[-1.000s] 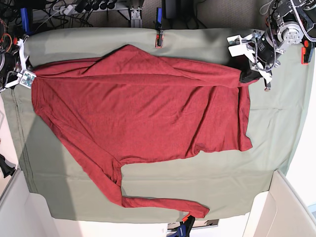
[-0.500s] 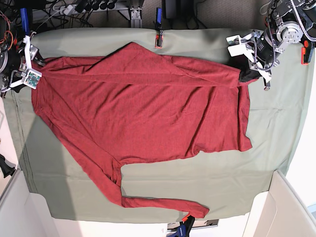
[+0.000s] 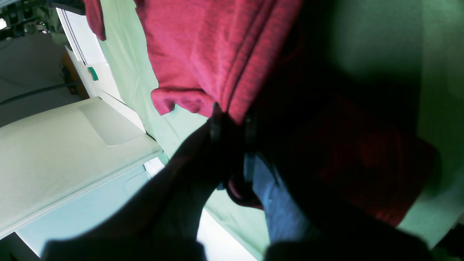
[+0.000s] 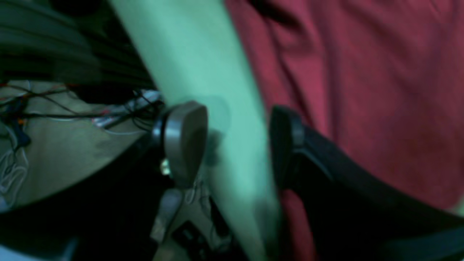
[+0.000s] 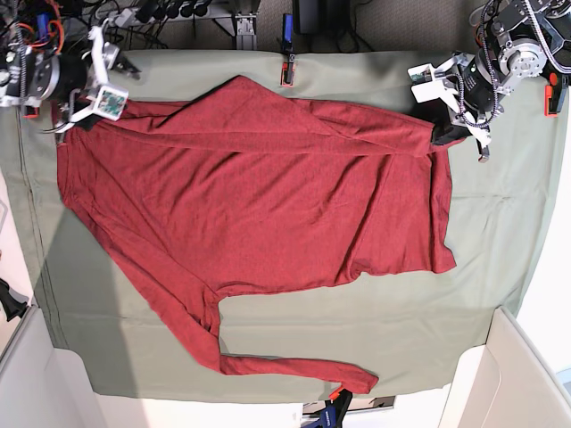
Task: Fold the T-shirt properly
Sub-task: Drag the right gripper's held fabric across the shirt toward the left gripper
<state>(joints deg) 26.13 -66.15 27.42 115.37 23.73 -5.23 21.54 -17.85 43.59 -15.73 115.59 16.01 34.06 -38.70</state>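
Desk: sage-green table cloth clamped flat for folding.
T-shirt: spread out.
Left end effector: pinching the hem taut.
Right end effector: spread, empty.

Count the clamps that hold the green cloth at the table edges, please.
4, perhaps more. One red clamp at the far edge, one near the far right corner, one at the near edge, one partly visible at the far left. Others may be hidden.

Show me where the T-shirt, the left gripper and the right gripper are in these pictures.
T-shirt [image 5: 259,205]: base view, middle of the body.
left gripper [image 3: 232,125]: left wrist view, fingertips shut on the red cloth.
right gripper [image 4: 237,145]: right wrist view, gap between the open fingers.
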